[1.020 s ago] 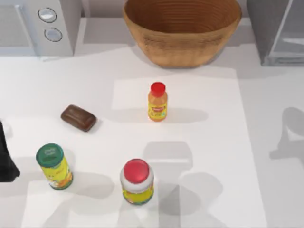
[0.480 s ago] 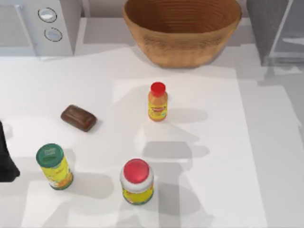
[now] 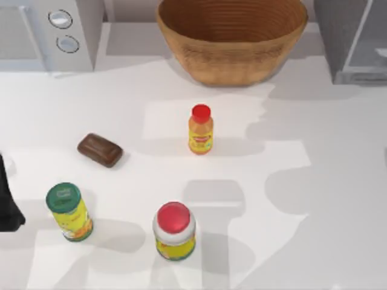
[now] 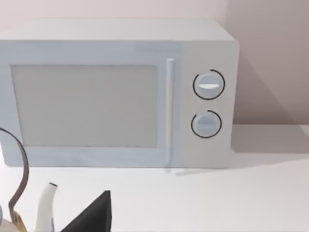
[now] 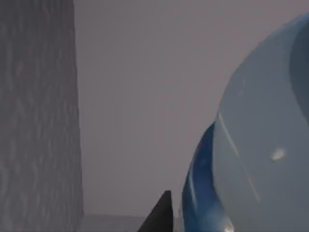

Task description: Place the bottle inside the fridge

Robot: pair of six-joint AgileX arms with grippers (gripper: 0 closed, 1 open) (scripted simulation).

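The bottle (image 5: pixel 256 145), clear plastic with a blue label band, looms close in the right wrist view. My right gripper (image 5: pixel 222 224) is shut on the bottle, and one dark fingertip (image 5: pixel 159 215) shows beside it. A grey wall (image 5: pixel 38 111) stands at one side and a plain grey surface lies behind the bottle. The fridge (image 3: pixel 354 39), a grey box with a pale door panel, stands at the table's back right corner. My left arm (image 3: pixel 7 205) is parked at the table's left edge.
A white microwave (image 3: pixel 51 30) with two knobs stands back left, a wicker basket (image 3: pixel 233 36) back centre. On the table are a small orange bottle (image 3: pixel 201 130), a brown block (image 3: pixel 100 150), a green-lidded can (image 3: pixel 69 211) and a red-lidded jar (image 3: pixel 175 231).
The shadows on the right side of the table have spread and shifted. The objects on the table and the left arm have not moved.
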